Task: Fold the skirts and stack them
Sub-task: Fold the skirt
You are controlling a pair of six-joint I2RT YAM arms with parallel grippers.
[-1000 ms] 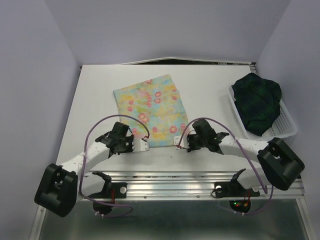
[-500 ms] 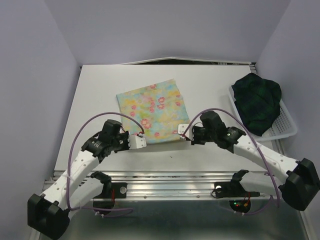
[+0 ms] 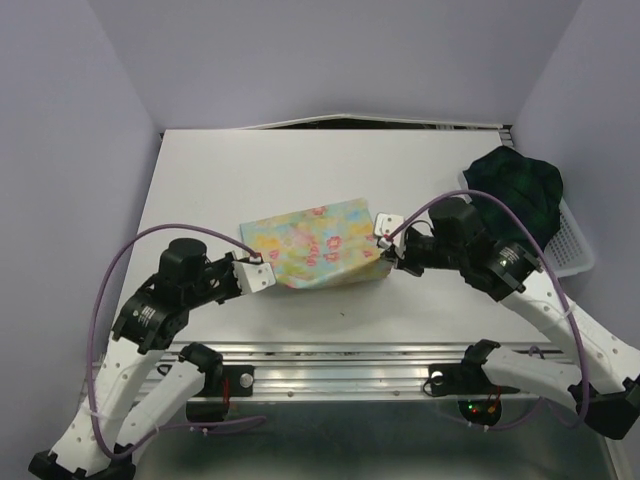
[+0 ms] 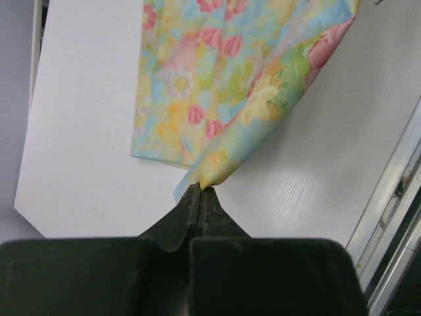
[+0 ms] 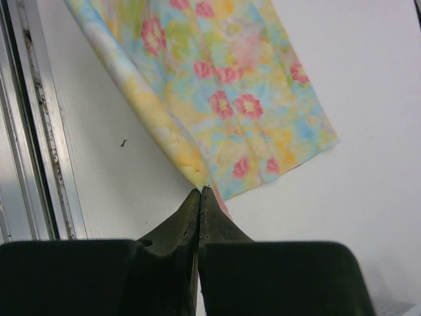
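Note:
The pale yellow flower-print skirt (image 3: 315, 245) lies mid-table with its near edge lifted and carried back over itself. My left gripper (image 3: 268, 262) is shut on its near left corner (image 4: 210, 172). My right gripper (image 3: 380, 238) is shut on its near right corner (image 5: 197, 172). Both corners hang above the table, and the cloth (image 4: 217, 79) drapes down from them to the part still lying flat (image 5: 250, 85). The dark green-and-navy plaid skirt (image 3: 515, 205) sits bunched in the basket at the right.
The white mesh basket (image 3: 572, 245) stands at the table's right edge. A metal rail (image 3: 400, 355) runs along the near edge, also seen in the right wrist view (image 5: 33, 131). Lilac walls close the back and sides.
Both grippers have risen and moved toward the back with the skirt's near corners, folding the near half up over the far half. The plaid skirt has not moved.

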